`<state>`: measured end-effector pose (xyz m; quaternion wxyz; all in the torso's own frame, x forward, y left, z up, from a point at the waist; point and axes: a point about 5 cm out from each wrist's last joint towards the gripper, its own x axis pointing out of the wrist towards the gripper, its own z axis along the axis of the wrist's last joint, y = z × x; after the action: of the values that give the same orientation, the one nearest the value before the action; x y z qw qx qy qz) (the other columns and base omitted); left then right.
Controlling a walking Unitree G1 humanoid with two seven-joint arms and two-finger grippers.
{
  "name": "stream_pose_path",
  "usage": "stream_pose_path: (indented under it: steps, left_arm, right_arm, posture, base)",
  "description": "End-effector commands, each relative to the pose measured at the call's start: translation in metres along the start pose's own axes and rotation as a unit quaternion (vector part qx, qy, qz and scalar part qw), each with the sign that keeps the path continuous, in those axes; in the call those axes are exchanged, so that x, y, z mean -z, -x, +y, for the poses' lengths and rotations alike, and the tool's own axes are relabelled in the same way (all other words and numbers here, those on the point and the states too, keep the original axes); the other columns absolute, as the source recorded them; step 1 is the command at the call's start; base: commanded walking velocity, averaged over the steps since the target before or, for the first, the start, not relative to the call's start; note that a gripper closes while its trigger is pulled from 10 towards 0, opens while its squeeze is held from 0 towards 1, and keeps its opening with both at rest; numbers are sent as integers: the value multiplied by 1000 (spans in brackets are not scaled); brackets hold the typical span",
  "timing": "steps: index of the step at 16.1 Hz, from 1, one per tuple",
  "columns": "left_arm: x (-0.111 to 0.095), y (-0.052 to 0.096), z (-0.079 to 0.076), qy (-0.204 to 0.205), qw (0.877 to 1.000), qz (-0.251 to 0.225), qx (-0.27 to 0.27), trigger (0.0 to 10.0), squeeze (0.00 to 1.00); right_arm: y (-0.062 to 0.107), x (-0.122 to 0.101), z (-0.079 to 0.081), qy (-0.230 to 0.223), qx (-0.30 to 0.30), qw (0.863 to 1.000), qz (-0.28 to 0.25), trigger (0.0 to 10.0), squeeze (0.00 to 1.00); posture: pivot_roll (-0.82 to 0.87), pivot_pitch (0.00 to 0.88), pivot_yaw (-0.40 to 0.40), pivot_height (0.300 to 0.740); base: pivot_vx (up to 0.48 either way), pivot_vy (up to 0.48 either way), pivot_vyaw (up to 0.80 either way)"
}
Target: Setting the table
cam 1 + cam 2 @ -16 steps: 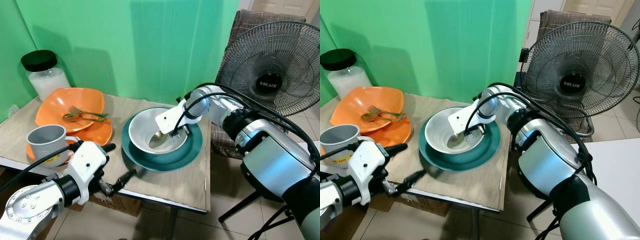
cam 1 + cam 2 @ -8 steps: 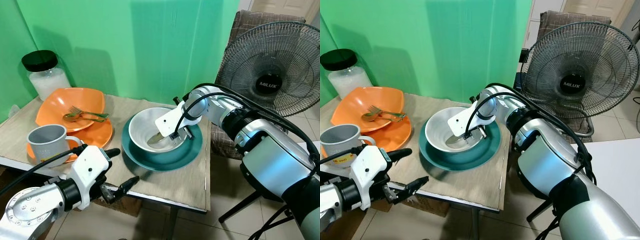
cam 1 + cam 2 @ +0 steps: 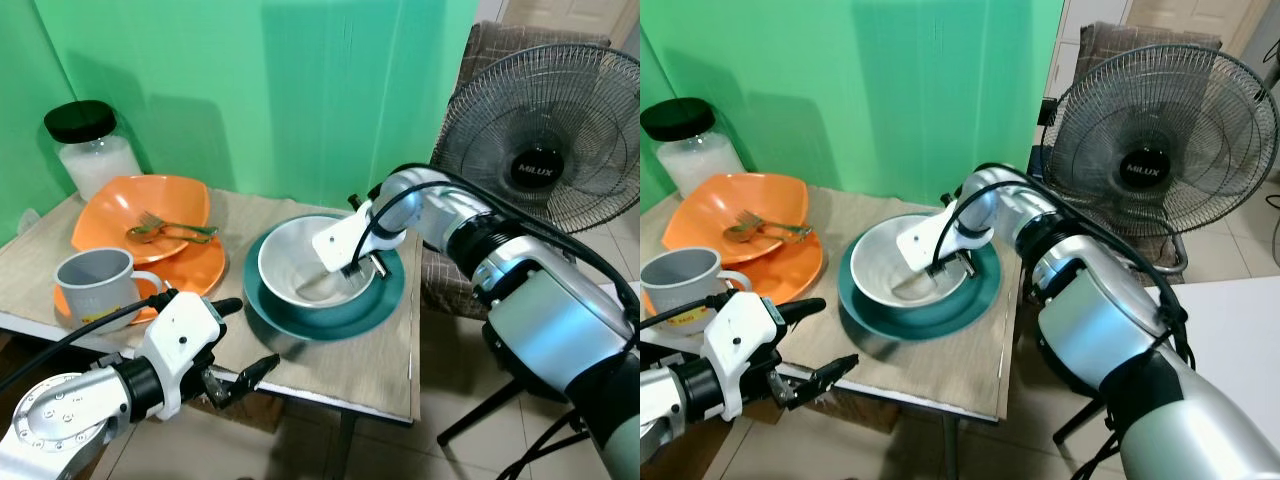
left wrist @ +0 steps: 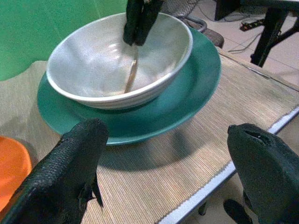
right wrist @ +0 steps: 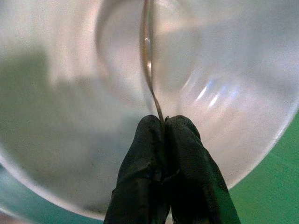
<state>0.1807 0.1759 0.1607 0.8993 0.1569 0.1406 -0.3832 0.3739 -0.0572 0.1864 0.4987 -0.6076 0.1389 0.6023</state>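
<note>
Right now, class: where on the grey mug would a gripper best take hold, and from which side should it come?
Grip the mug by its handle, which juts out towards the teal plate. Come from that side, probably with the open left gripper, which is nearest. The orange dishes crowd the far side.

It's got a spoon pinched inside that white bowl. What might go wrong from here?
The right gripper holds the spoon only by the thin neck of its handle, so it might slip or twist. If the arm pushes down, the white bowl could slide on the teal plate. The left gripper, open at the table edge, could bump that plate if it moves forward and down.
</note>
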Motion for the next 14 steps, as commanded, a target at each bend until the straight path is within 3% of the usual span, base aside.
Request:
stream_pose_path:
  steps: [1, 2, 3, 4, 8, 11, 12, 13, 14]
  left_arm:
    - [-5, 1, -1, -7, 1000, -12, -5, 10000, 0]
    - [-7, 2, -1, -2, 1000, -21, -7, 10000, 0]
    - [-13, 2, -2, 6, 999, -37, -9, 10000, 0]
    - [-14, 1, -2, 6, 999, -38, -8, 10000, 0]
    - [-11, -5, 0, 4, 999, -32, 1, 10000, 0]
    - [-9, -3, 3, -1, 1000, -23, -4, 10000, 0]
    - [-4, 1, 6, -5, 1000, -5, -12, 10000, 0]
    - [-2, 3, 7, -7, 1000, 2, -15, 10000, 0]
    - [0, 5, 8, -7, 1000, 8, -18, 10000, 0]
  right_arm:
    - [16, -5, -13, -12, 27, 999, -33, 0, 0]
    - [26, -6, -18, -33, 49, 996, -62, 0, 0]
    - [55, -3, -27, -93, 108, 978, -153, 0, 0]
    - [60, -1, -25, -105, 116, 973, -172, 0, 0]
    - [53, 6, -10, -133, 137, 963, -192, 0, 0]
    - [46, 1, -9, -130, 149, 962, -187, 0, 0]
    - [40, -4, -11, -130, 149, 963, -183, 10000, 835]
    - [37, -6, -11, -135, 147, 963, -182, 10000, 835]
    - [33, -8, -11, -141, 138, 963, -183, 10000, 1000]
  posture:
    - [-35, 0, -17, 740]
    - [-35, 0, -15, 740]
    - [-35, 0, -15, 740]
    - [-49, 0, 1, 740]
    - [-64, 0, 25, 740]
    - [-61, 0, 26, 740]
    - [-50, 0, 17, 740]
    - [-50, 0, 17, 740]
    - [-48, 0, 15, 740]
  base:
    - [0, 0, 0]
    - [0, 0, 0]
    - [0, 0, 0]
    - [0, 0, 0]
    - [0, 0, 0]
    - [0, 0, 0]
    - [0, 0, 0]
    - [0, 0, 0]
    - [0, 0, 0]
